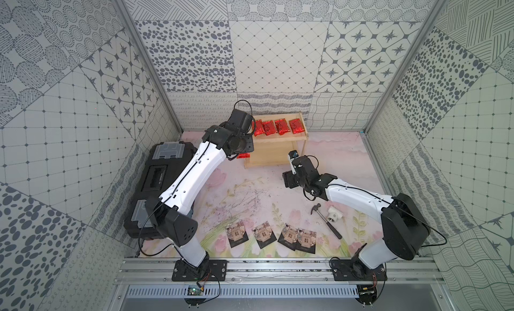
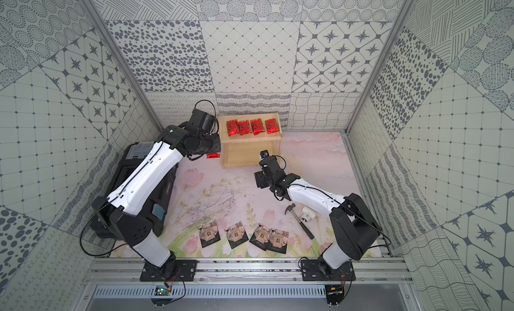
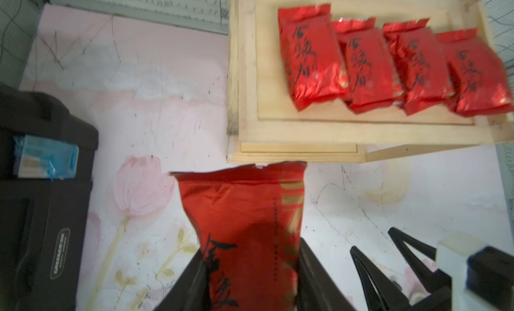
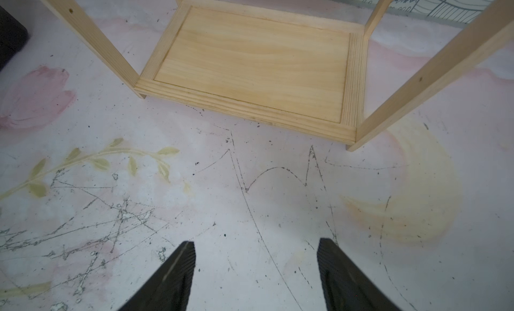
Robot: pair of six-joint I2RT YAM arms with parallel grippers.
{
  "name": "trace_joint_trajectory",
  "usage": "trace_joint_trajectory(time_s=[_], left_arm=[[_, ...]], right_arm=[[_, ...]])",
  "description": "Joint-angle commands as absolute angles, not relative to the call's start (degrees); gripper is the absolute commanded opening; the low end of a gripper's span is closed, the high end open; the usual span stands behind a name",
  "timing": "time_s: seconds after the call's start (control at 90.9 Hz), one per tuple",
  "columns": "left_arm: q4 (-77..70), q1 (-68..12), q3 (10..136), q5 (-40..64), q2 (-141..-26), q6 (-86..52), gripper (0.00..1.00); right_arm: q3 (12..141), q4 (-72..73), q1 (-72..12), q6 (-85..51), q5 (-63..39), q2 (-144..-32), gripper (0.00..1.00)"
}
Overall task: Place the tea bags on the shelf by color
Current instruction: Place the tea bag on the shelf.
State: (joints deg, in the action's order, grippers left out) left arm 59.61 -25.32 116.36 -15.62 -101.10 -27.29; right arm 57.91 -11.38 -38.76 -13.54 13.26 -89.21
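Observation:
The pale wooden shelf (image 1: pixel 278 152) stands at the back of the mat. Several red foil tea bags (image 1: pixel 269 128) lie in a row on its top tier (image 3: pixel 250 73); its lower tier (image 4: pixel 250 62) is bare. My left gripper (image 3: pixel 250 248) is shut on another red tea bag (image 3: pixel 242 212), which shows in a top view (image 1: pixel 243 156) just left of the shelf's front corner. Several dark square tea bags (image 1: pixel 262 234) lie in a row near the front edge. My right gripper (image 4: pixel 256 242) hangs open and empty over the mat in front of the shelf.
A long black toolbox (image 1: pixel 158 181) lies along the left side under my left arm. A hammer (image 1: pixel 325 222) and a small white fitting (image 1: pixel 335 215) lie under my right arm. Patterned walls close in the back and both sides.

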Motion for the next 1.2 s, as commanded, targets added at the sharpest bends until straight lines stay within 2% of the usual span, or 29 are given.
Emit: trace_joint_trajectory(time_s=[0.0, 0.099, 0.187, 0.484, 1.188], left_arm=[[66.8, -24.1, 136.8, -17.2, -113.6, -17.7, 0.47], [66.9, -24.0, 147.8, -17.0, -120.0, -14.5, 0.47], [64.9, -23.9, 151.0, -16.6, -123.1, -12.3, 0.48], [57.5, -23.0, 149.4, -18.1, -126.1, -11.9, 0.48], [53.8, -21.1, 143.8, -20.4, -127.3, -15.8, 0.47]], right_arm=[[56.6, -7.9, -37.9, -14.7, 11.4, -87.5, 0.74], [56.1, -7.2, -37.0, -15.2, 10.3, -87.5, 0.74], [55.8, -7.0, -36.2, -15.6, 9.3, -87.5, 0.74], [54.6, -5.6, -35.2, -16.7, 7.3, -87.5, 0.74], [53.9, -4.9, -35.2, -17.3, 6.6, -87.7, 0.74]])
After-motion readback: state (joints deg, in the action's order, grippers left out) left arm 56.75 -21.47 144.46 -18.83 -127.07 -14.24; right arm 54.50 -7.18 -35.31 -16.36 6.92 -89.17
